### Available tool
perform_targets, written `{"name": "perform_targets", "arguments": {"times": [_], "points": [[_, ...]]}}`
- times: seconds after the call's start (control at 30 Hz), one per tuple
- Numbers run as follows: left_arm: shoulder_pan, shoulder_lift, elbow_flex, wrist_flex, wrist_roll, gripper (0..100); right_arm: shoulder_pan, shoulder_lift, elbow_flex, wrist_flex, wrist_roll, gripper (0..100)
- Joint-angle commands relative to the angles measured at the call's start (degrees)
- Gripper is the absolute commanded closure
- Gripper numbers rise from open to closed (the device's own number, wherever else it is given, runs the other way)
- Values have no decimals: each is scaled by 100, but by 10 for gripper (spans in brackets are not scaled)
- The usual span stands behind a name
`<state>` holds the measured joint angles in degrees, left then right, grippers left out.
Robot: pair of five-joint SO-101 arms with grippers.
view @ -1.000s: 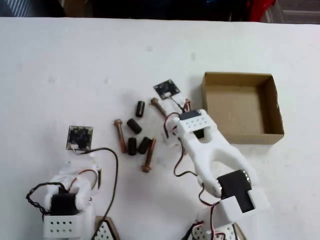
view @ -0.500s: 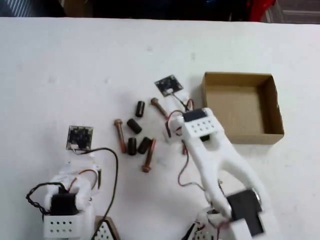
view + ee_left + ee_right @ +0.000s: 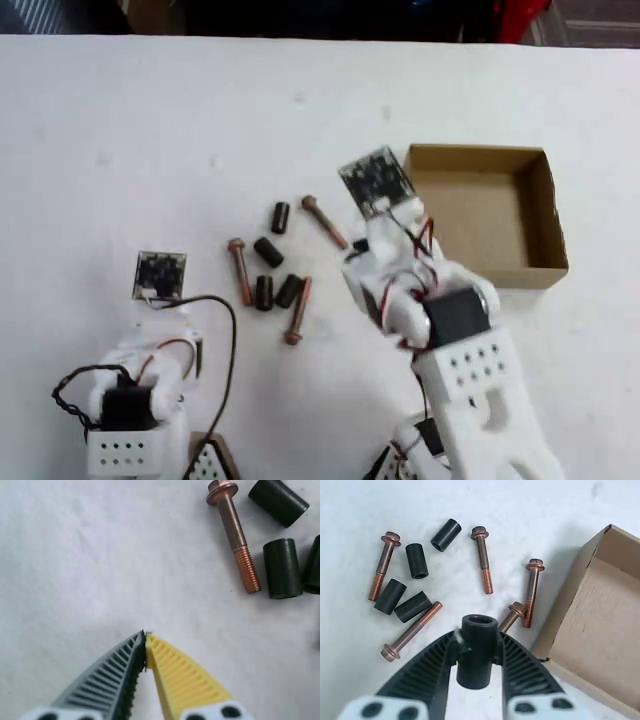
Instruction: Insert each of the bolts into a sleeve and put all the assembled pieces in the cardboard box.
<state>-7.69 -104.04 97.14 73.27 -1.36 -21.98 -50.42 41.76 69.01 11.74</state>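
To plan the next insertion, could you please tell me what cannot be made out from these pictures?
High view: the right arm hides the right gripper, the held sleeve and two bolts by the cardboard box.
Right wrist view: the held sleeve covers one bolt's threaded end; the frame edge cuts off most of the box.
Left wrist view: the edge cuts off an outer sleeve.

Copper-toned metal bolts (image 3: 482, 560) gleamed, their threads finely ridged. A sleeve (image 3: 477, 652) looked smooth, matt black, the cardboard box (image 3: 600, 630) dull brown, the table (image 3: 150, 100) matt white, the left gripper (image 3: 145, 636) ribbed plastic.
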Motion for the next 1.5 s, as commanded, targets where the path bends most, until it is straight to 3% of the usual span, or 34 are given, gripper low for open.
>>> {"name": "perform_targets", "arguments": {"times": [0.0, 0.27, 0.53, 1.13, 1.47], "points": [[-22, -57, -18, 18, -44, 976, 31, -787, 607, -637, 9, 982], [-13, -57, -18, 18, -44, 976, 66, -1393, 2092, -1956, 9, 982], [-13, -57, -18, 18, -44, 976, 75, -2053, 2752, -1947, 9, 982], [-13, -57, -18, 18, -44, 976, 75, -4989, 4141, -1736, 9, 982], [-13, -57, -18, 18, -44, 976, 75, -5270, 4554, -1771, 9, 982]]}}
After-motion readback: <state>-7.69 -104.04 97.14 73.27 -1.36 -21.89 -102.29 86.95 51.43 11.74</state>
